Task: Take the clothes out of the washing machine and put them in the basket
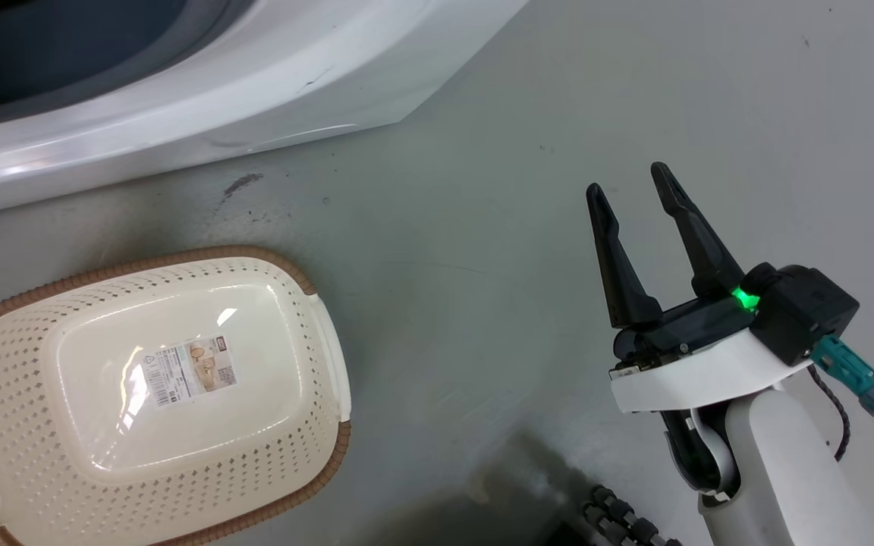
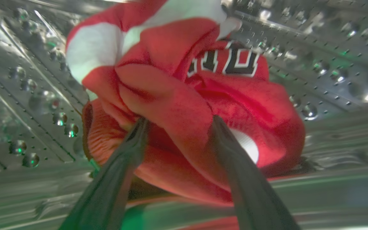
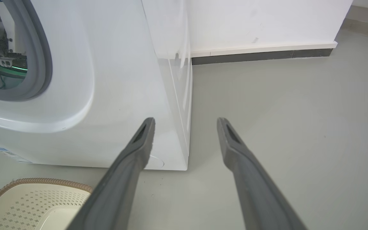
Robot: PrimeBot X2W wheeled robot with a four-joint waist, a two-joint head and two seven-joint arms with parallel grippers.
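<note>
Clothes [image 2: 184,105] sit bunched in the drum [image 2: 27,95] dead ahead of your left gripper [image 2: 177,123], one red fold lying between its spread fingertips, so you close there. Your right gripper [image 1: 627,177], also spread, hangs outside, well off from them.

From here the washing machine [image 1: 179,91] runs off the top and left edges, its porthole [image 1: 65,45] mostly lost. In front of it the basket [image 1: 20,394] is clipped along its left and lower rim, and its label [image 1: 190,369] is too small to read. Inside the machine's drum [image 2: 27,95], folds of the red jersey [image 2: 171,102] swallow part of the lettering [image 2: 225,62] and one fingertip of the left gripper [image 2: 178,120].
</note>
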